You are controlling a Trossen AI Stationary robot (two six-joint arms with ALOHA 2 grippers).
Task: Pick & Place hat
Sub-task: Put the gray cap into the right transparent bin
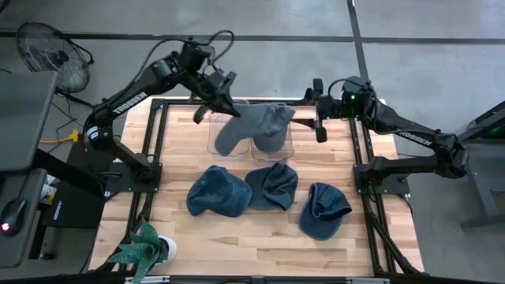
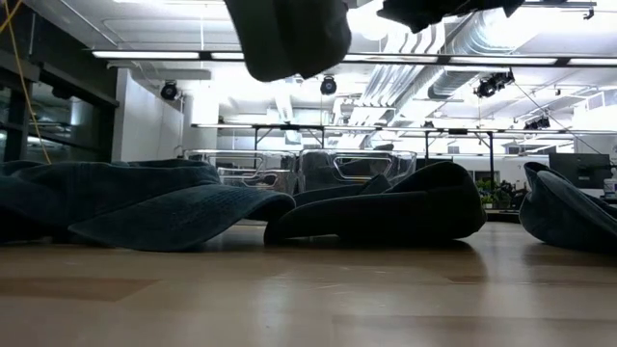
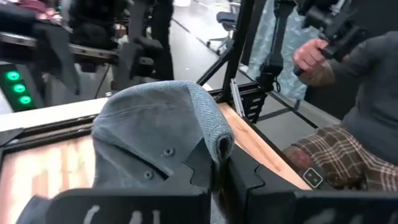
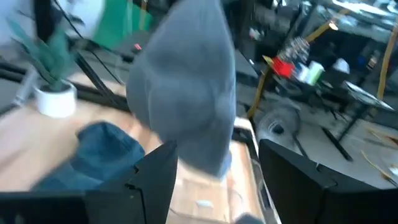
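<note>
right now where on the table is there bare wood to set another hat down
Bare wood lies along the near edge of the wooden table, between the potted green plant and the three blue denim caps. The far middle is crowded: clear plastic bins under the lifted grey cap.

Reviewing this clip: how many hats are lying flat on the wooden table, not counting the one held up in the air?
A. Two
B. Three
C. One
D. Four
B. The high view shows three dark blue hats on the table: one, a second and a third, while the left gripper holds the grey hat aloft over the clear bins.
</note>
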